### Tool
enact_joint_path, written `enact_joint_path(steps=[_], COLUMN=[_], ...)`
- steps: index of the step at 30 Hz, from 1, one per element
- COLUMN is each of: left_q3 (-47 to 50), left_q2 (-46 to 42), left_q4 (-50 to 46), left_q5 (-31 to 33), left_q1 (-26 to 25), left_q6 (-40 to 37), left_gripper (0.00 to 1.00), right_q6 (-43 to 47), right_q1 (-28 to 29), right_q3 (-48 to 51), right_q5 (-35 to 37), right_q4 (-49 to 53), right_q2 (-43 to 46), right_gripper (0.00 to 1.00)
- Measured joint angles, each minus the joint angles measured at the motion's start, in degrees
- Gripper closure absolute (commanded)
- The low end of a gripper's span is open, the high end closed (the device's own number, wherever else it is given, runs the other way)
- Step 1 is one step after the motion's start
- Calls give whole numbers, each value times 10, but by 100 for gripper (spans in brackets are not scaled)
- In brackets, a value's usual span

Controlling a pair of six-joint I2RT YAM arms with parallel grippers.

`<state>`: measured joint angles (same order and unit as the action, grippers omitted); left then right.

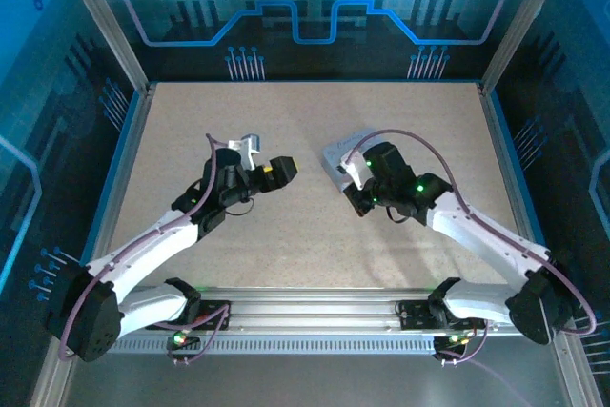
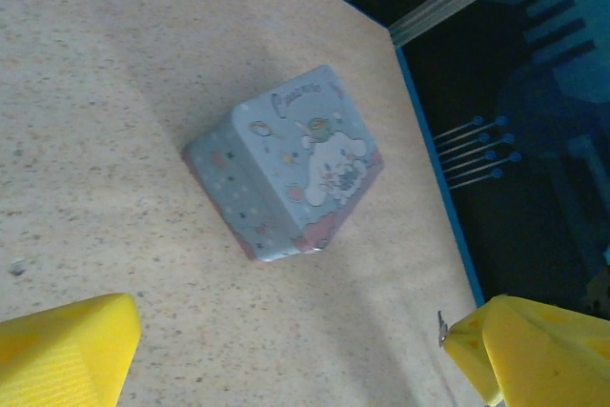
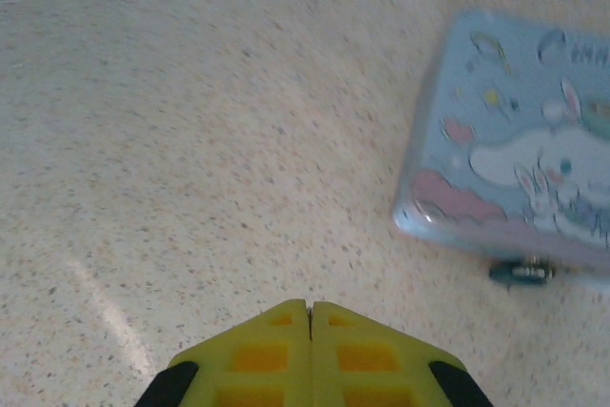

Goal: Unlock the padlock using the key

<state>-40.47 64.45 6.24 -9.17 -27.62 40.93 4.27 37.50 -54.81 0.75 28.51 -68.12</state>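
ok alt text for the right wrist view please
A pale blue rounded-corner tin with a cartoon print lies on a speckled beige table at frame right. What looks like a tiny dark bluish-grey metal padlock shows at its lower edge. The right tool, yellow fingers pressed shut, sits at bottom centre.

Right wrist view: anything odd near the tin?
The padlock sits tight against the lower edge of the tin, seemingly partly tucked under it, so it is awkward to reach. Nothing looks spilled or damaged.
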Motion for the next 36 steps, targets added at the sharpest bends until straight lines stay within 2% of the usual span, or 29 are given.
enact_joint_path(steps=[9, 18, 27, 36], left_q3=[-71, -86, -85, -85], left_q2=[1, 2, 14, 31], left_q4=[-72, -94, -68, -42], left_q5=[-60, -136, -203, -222], left_q1=[0, 0, -5, -41], left_q6=[-26, -47, -33, -33], left_gripper=[17, 29, 36, 37], right_q6=[254, 448, 529, 569], right_q1=[72, 152, 162, 162], right_q3=[17, 20, 20, 16], right_q5=[-27, 19, 26, -9], right_q4=[-28, -7, 17, 57], right_q2=[86, 96, 91, 94], right_gripper=[100, 100, 100, 100])
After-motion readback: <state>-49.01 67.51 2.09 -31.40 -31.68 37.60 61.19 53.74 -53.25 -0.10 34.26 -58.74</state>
